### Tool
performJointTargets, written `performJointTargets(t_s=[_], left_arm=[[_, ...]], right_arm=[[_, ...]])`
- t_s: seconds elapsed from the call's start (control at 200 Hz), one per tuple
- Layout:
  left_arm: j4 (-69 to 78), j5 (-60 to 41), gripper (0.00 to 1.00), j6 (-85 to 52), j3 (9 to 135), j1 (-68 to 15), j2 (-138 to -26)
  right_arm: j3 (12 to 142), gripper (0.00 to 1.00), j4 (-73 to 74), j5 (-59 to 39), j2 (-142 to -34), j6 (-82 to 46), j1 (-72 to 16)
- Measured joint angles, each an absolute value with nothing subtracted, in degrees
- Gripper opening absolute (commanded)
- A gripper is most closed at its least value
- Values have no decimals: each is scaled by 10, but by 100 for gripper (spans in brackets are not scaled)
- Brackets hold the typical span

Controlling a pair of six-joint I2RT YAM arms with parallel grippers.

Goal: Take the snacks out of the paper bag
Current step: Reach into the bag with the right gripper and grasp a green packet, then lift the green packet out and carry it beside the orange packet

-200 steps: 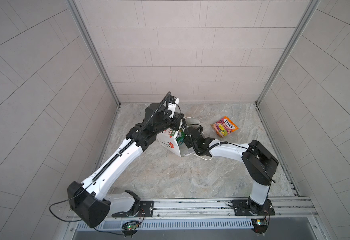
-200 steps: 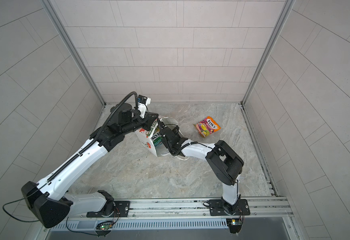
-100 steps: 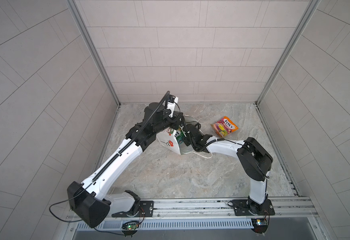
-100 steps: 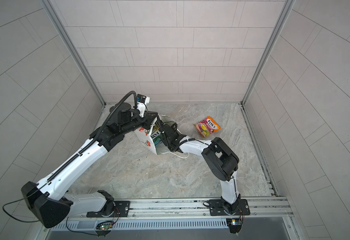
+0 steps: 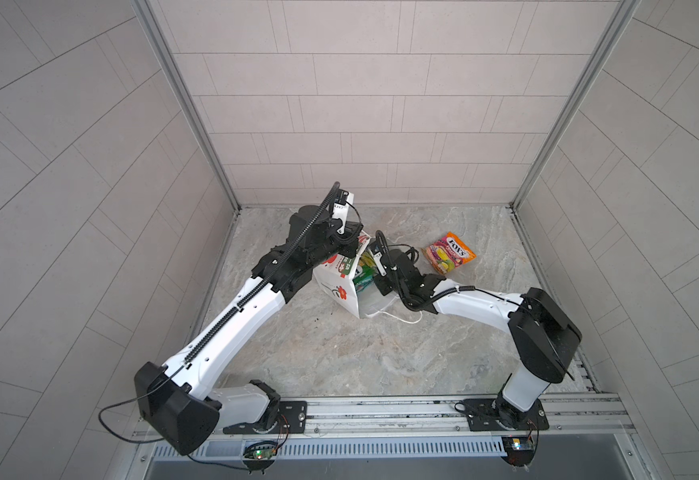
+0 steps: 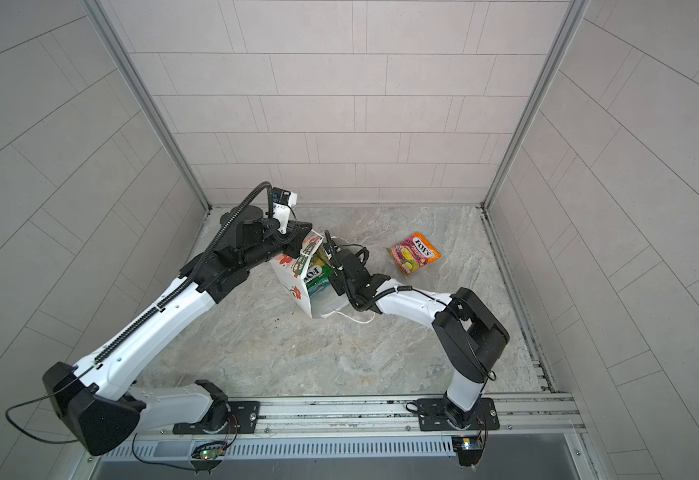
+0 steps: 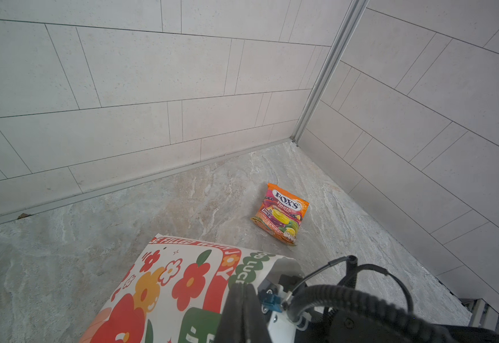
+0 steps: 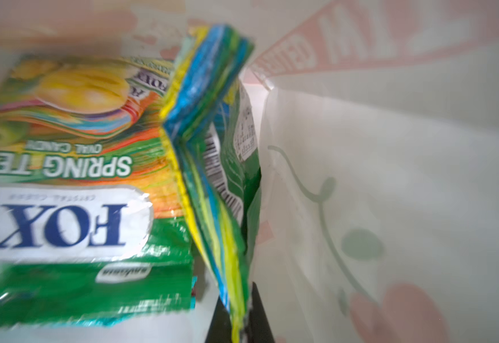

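We find the paper bag (image 5: 333, 282) at mid-frame in both top views, pouches (image 5: 363, 277) inside its mouth, a single pouch (image 5: 448, 252) on the floor (image 5: 339, 357) upper right of it.

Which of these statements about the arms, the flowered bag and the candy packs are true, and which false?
1. An orange pouch lies on the table, outside the paper bag. True.
2. The paper bag is empty. False: a Spring Tea pouch lies inside.
3. The right gripper reaches into the bag and is shut on a green-yellow pouch. True.
4. The left gripper hangs open, away from the bag. False: it is shut on the bag's rim.
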State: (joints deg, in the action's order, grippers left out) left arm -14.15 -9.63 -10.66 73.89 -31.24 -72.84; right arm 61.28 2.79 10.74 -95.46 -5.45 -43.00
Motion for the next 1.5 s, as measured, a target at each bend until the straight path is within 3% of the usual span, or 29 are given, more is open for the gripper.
performJointTargets(t_s=[0.841,1.496], left_arm=[[-149,-88,0,-111,739,-312,-729],[-149,-87,0,-111,739,-312,-729]], right_arm=[[529,0,-13,155,-697,-65,-430],[619,0,-138,218,-577,-58,-422]])
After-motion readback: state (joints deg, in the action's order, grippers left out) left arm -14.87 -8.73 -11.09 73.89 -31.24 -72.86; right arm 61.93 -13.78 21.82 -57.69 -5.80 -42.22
